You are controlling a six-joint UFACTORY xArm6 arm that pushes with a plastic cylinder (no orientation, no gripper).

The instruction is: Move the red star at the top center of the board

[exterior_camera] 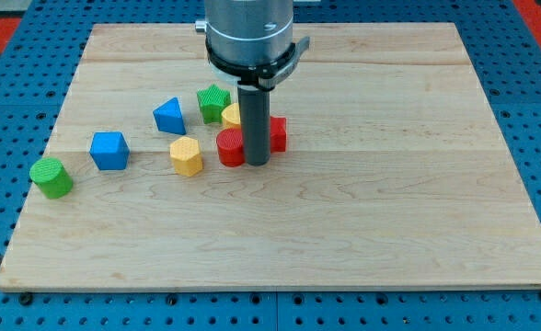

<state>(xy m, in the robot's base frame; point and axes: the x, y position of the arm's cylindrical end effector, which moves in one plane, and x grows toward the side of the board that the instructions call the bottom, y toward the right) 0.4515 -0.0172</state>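
- Blue pegboard surrounds a pale wooden board, and every block sits on the view's left half of it.
- My tip is down on the wood near the board's middle; there are no jaws to open or close, just the bare rod, and it grips nothing.
- A red block, which I take to be the red star though the rod hides most of it, shows just to the view's right of the rod and behind it.
- A red cylinder sits against the rod's left side, apparently touching.
- A yellow block peeks out behind the rod, with a green star just above it toward the view's top.
- Further left lie a blue triangle, a yellow hexagon, a blue block and a green cylinder.
- Risk: this cluster is tight, so pushing toward the top centre could drag the red cylinder or yellow block along.
- Risk: I cannot tell exactly where the tip meets the star, so an off-centre push may spin it aside.
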